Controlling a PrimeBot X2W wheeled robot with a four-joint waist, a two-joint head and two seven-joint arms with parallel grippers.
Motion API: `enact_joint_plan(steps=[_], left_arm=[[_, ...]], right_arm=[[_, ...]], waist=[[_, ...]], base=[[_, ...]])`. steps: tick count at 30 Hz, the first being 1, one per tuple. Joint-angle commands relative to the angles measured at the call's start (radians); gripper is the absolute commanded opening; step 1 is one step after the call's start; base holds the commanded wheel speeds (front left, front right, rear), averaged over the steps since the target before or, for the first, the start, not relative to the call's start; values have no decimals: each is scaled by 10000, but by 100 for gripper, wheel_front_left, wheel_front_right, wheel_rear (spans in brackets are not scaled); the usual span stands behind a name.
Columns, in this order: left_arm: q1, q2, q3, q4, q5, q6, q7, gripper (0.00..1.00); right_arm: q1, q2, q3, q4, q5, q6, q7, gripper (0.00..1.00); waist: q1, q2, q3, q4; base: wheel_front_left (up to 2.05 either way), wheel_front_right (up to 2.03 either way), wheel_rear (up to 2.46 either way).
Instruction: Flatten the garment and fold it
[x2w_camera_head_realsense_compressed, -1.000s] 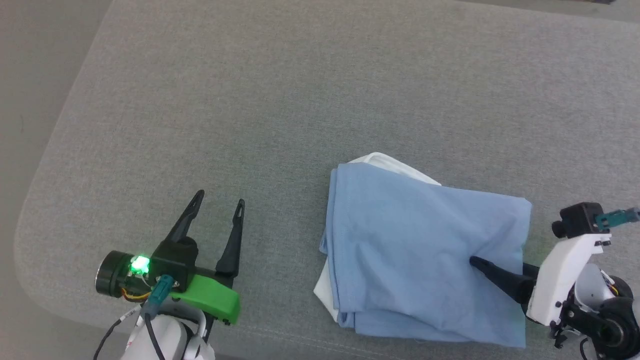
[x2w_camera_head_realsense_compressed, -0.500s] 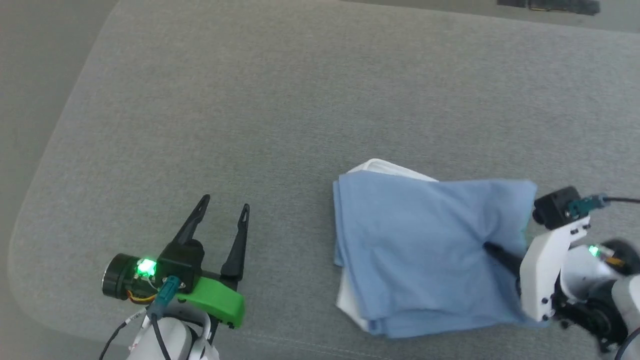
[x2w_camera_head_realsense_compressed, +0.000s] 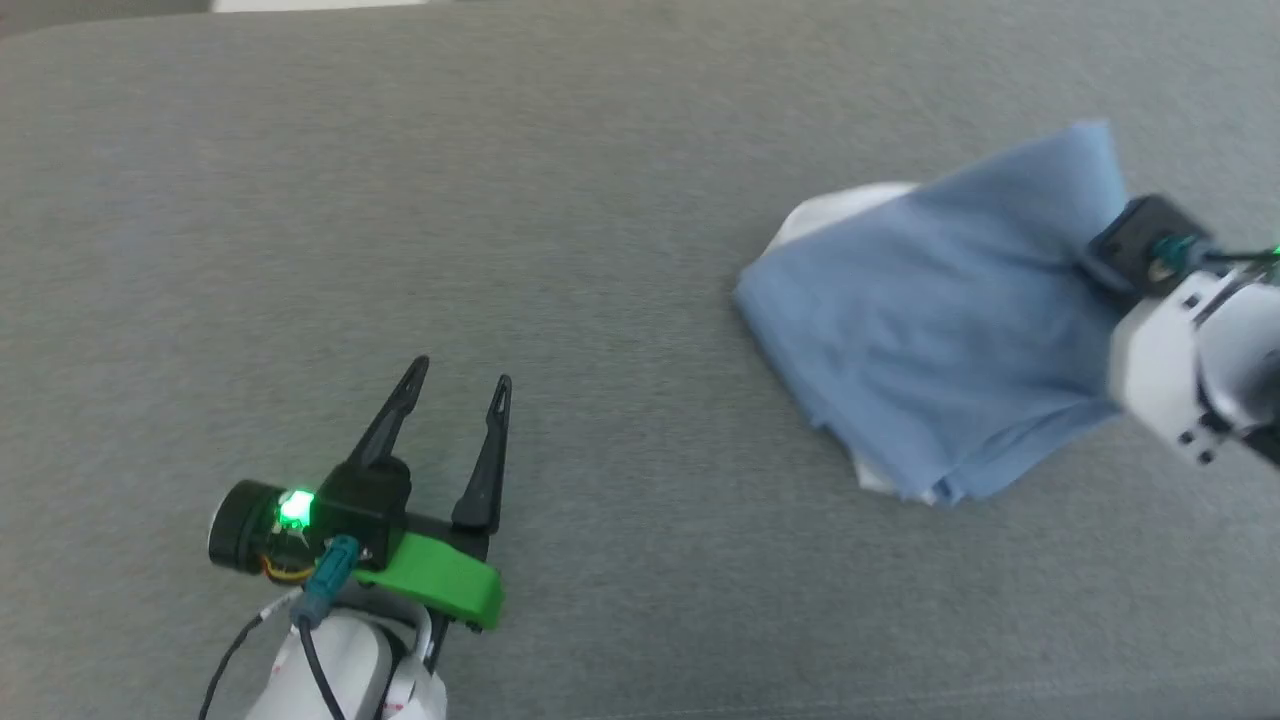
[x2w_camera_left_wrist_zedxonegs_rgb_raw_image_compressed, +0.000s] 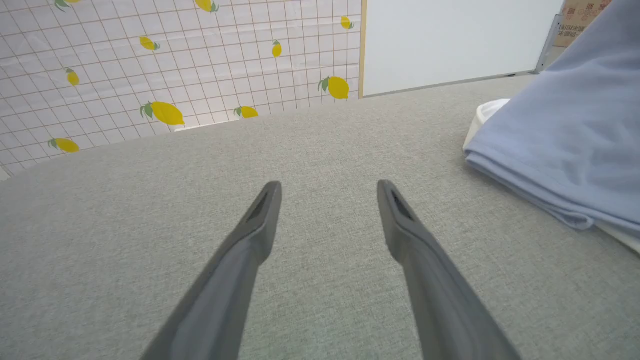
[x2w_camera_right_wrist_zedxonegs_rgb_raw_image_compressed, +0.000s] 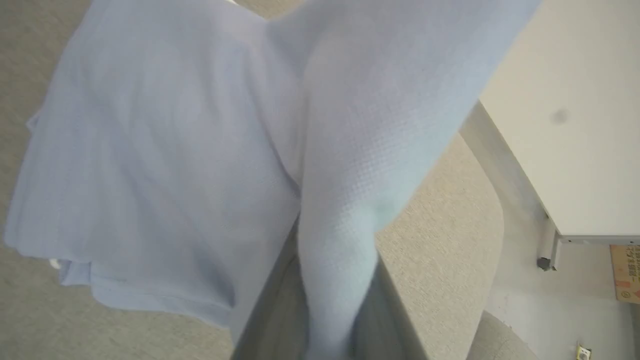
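Surface: grey cloth-covered counter (x2w_camera_head_realsense_compressed: 600, 200), seen from the head camera with its weave running edge to edge.
Background: in the left wrist view, a tiled wall printed with yellow lemons (x2w_camera_left_wrist_zedxonegs_rgb_raw_image_compressed: 165, 112) and a plain white board (x2w_camera_left_wrist_zedxonegs_rgb_raw_image_compressed: 450, 40) stand beyond the counter's far edge.
Shirt: light blue shirt (x2w_camera_head_realsense_compressed: 930, 320), folded into a loose bundle on the right part of the counter in the head view; several layered edges show along its near side.
White part: a white piece of cloth (x2w_camera_head_realsense_compressed: 830, 210) peeks out from under the blue at the bundle's far left corner.
Lift: the shirt's right end is raised off the counter and rises to a peak at the right wrist, while its left end rests on the cloth.
Right claw: right claw (x2w_camera_right_wrist_zedxonegs_rgb_raw_image_compressed: 332, 280) is pinching a fold of the shirt; in the right wrist view the blue fabric runs down between its two grey fingers, which sit close together around it.
Left claw: left claw (x2w_camera_head_realsense_compressed: 461, 372) is spread wide with nothing between its fingers, low over bare counter.
Spacing: left claw and shirt are well apart.
Sharpness: the right wrist and the raised cloth are blurred in the head view.
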Motion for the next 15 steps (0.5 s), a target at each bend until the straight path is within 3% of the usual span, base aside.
enact_joint_plan(steps=[1,7,15], left_arm=[[-245,37,1,-110,-74,1,51,100],[-570,243,-15,-609,45,-32,250,100],[-897,498,-116,-1206,233,-117,451,100]], right_arm=[[-252,-185,30,203,-79,-19,-163,0],[-550,-1048,-246,1455,-58,-19,-761,0],[-62,-1614,-2008,4255,5,-19,-1652,0]], waist=[[0,0,1260,-1497],[0,0,2101,-1864],[0,0,3019,-1321]], base=[[0,0,0],[0,0,0],[0,0,0]])
